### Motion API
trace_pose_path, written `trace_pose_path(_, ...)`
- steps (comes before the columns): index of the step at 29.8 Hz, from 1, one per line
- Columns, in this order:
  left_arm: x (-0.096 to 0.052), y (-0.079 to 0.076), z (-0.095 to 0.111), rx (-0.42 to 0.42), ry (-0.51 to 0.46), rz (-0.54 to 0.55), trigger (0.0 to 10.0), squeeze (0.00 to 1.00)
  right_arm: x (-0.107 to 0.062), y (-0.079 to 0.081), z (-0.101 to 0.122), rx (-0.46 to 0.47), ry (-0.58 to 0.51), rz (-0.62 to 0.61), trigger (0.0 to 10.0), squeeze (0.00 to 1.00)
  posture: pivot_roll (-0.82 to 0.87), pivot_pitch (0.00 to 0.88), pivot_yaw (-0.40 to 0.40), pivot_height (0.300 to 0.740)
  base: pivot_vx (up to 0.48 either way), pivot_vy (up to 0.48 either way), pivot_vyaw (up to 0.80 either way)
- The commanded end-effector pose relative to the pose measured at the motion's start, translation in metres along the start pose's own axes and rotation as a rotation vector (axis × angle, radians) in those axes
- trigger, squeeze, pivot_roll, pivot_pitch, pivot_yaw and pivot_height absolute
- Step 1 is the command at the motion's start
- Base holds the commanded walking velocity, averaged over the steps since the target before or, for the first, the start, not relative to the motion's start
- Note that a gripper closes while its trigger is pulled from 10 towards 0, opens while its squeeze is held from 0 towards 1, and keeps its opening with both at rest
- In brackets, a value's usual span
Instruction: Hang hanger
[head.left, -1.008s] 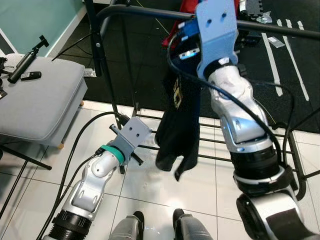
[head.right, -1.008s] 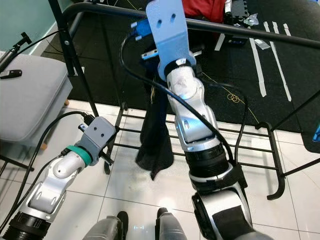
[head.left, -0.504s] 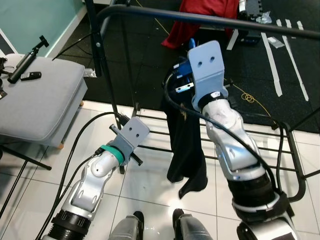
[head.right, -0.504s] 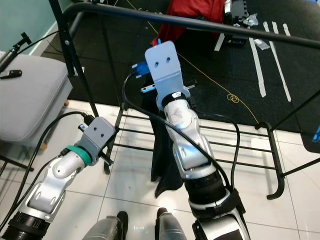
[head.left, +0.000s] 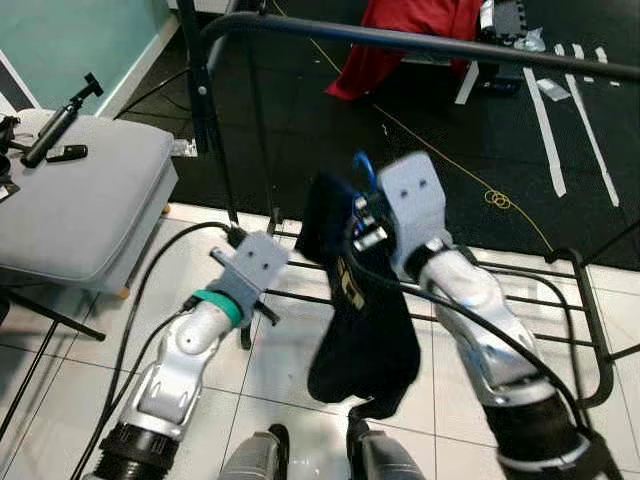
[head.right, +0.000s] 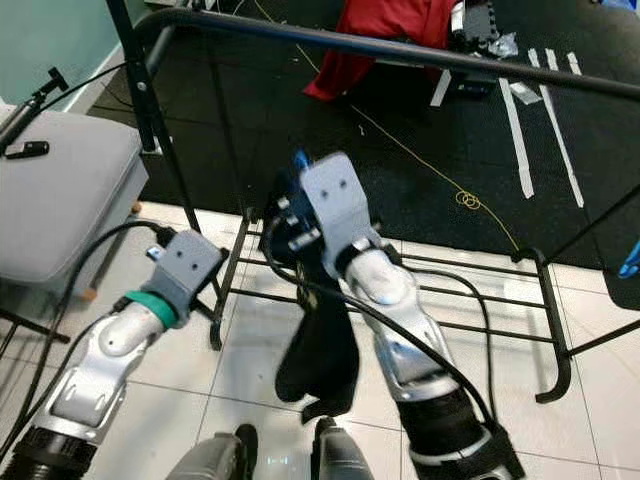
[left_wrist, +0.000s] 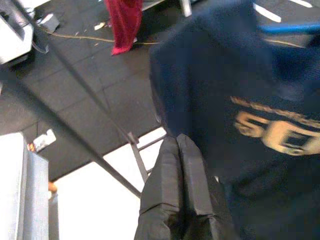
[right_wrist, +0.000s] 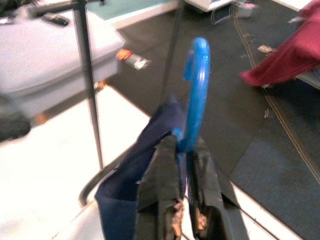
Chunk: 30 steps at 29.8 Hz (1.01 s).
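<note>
- White floor tiles (head.left: 290, 360) are met by black matting (head.left: 440, 150) beyond, and a black clothes rack (head.left: 400, 38) stands across that seam, its top rail running across the upper part of the head views.
- Past the rack, a red cloth (head.left: 400, 30) is seen draped over a low piece of furniture on the black matting.
- On the robot's left of the rack, a grey cushioned seat (head.left: 80, 200) is seen, with a small black tripod (head.left: 60, 120) lying on it.
- The right gripper (right_wrist: 182, 150) is held well below the rack's top rail, in front of the rack's lower bars; its two black fingers are pinched onto the neck of a blue hanger (right_wrist: 196, 85).
- The hanger's hook is seen pointing up, away from the fingers, and clear of the rail.
- A dark navy shirt (head.left: 365, 310) with gold lettering is draped from the hanger and hangs down toward the tiles, just in front of the rack's lower bars.
- The left gripper (left_wrist: 181, 150) is held low beside the rack's left upright, close to the shirt; its fingers are pressed together with nothing between them.
</note>
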<state>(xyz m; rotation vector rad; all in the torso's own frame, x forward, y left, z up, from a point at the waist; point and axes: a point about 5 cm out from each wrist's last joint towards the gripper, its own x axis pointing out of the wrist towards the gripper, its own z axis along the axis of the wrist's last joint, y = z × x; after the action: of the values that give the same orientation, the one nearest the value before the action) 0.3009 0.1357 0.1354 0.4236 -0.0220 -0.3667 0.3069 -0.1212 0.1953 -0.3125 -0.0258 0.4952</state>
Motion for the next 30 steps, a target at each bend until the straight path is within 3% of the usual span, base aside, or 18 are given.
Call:
trace_pose_path(1,-0.007,0.008,-0.014,-0.01,0.047,0.025,10.0,0.0,-0.011,-0.009,0.009,0.01,-0.082,0.054,0.0,0.0,-0.02,0.119,0.053,0.74,0.0,0.0,0.0)
trace_pose_path(5,-0.014,0.035,-0.024,0.014,0.085,0.069,10.0,0.0,-0.029,-0.028,0.017,0.05,-0.186,0.179,0.0,0.0,-0.02,0.122,0.057,0.74,0.0,0.0,0.0)
trace_pose_path(8,-0.016,0.041,-0.024,0.02,0.085,0.077,10.0,0.0,-0.033,-0.031,0.02,0.069,-0.21,0.221,0.0,0.0,-0.02,0.124,0.051,0.74,0.0,0.0,0.0)
trace_pose_path(9,-0.018,0.045,-0.024,0.005,0.08,0.084,10.0,0.0,-0.038,-0.031,0.022,0.092,-0.221,0.287,0.0,0.0,-0.01,0.122,0.046,0.74,0.0,0.0,0.0)
trace_pose_path(11,-0.02,0.046,-0.023,-0.011,0.078,0.08,10.0,0.0,-0.041,-0.031,0.025,0.131,-0.228,0.35,0.0,0.0,-0.01,0.124,0.044,0.74,0.0,0.0,0.0)
trace_pose_path(15,-0.028,0.043,-0.028,-0.059,0.094,0.039,10.0,0.0,-0.056,-0.028,0.031,0.221,-0.22,0.588,0.0,0.0,-0.01,0.125,0.042,0.74,0.0,0.0,0.0)
trace_pose_path(20,-0.026,0.038,-0.027,-0.062,0.079,0.041,10.0,0.0,-0.063,-0.022,0.035,0.244,-0.213,0.708,0.0,0.0,-0.01,0.124,0.038,0.74,0.0,0.0,0.0)
trace_pose_path(21,-0.024,0.037,-0.026,-0.088,0.066,0.041,10.0,1.0,-0.063,-0.021,0.036,0.234,-0.216,0.712,0.0,0.0,-0.01,0.123,0.043,0.74,0.0,0.0,0.0)
trace_pose_path(30,-0.019,0.031,-0.017,-0.123,0.04,0.018,10.0,1.0,-0.063,-0.025,0.044,0.19,-0.215,0.752,0.0,0.0,-0.01,0.129,0.041,0.74,0.0,0.0,0.0)
